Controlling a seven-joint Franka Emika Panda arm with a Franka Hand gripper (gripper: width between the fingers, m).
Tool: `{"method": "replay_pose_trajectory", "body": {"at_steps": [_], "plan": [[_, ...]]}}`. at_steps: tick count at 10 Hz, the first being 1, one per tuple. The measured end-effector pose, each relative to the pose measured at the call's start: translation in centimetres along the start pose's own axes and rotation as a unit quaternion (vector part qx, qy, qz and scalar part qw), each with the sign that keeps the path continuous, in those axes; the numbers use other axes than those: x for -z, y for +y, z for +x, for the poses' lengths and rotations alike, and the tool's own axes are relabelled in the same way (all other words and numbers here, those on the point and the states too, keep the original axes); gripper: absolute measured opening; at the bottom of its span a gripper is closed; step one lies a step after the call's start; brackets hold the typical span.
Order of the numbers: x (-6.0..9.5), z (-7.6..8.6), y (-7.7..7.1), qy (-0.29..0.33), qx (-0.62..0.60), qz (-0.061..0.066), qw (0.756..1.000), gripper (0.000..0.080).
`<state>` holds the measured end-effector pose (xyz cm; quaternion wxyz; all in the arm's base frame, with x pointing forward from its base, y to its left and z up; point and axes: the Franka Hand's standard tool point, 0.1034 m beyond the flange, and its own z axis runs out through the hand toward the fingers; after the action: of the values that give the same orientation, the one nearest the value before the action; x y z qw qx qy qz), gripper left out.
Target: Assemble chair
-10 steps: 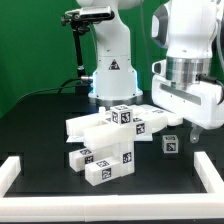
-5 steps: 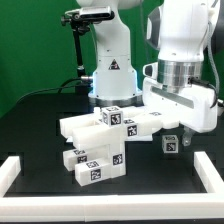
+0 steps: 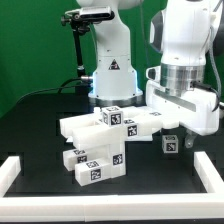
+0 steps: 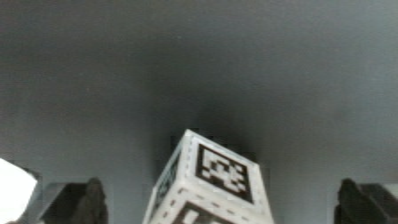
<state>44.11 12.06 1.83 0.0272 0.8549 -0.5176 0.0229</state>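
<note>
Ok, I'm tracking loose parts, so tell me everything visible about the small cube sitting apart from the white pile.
The small cube is white, plastic-looking, with a black-and-white square tag on its facing side. It sits on the dark table, apart from the pile of chair parts, on the exterior view's right, below the gripper. Nothing else visibly touches it.

Exterior view bright and sharp; wrist view dim, grainy, blurred.

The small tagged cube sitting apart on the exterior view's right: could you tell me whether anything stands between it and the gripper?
Nothing visible does. In the wrist view the small tagged cube lies ahead of the gripper, between its two fingers, with only bare dark table around it. The stacked chair parts lie apart.
</note>
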Motion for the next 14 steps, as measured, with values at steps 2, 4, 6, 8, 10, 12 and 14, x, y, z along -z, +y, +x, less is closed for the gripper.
{"method": "replay_pose_trajectory", "body": {"at_steps": [2, 4, 6, 8, 10, 12, 14], "plan": [[-0.5, 0.1, 0.1, 0.003, 0.002, -0.003, 1.000, 0.0648], [-0.6, 0.1, 0.1, 0.003, 0.002, -0.003, 1.000, 0.0426], [-0.6, 0.1, 0.1, 0.003, 0.002, -0.003, 1.000, 0.0282], [-0.6, 0.1, 0.1, 0.003, 0.002, -0.003, 1.000, 0.0282], [-0.6, 0.1, 0.1, 0.003, 0.002, -0.003, 1.000, 0.0282], [-0.6, 0.1, 0.1, 0.003, 0.002, -0.003, 1.000, 0.0282], [0.3, -1.4, -0.2, -0.003, 0.006, 0.002, 1.000, 0.0282]]}}
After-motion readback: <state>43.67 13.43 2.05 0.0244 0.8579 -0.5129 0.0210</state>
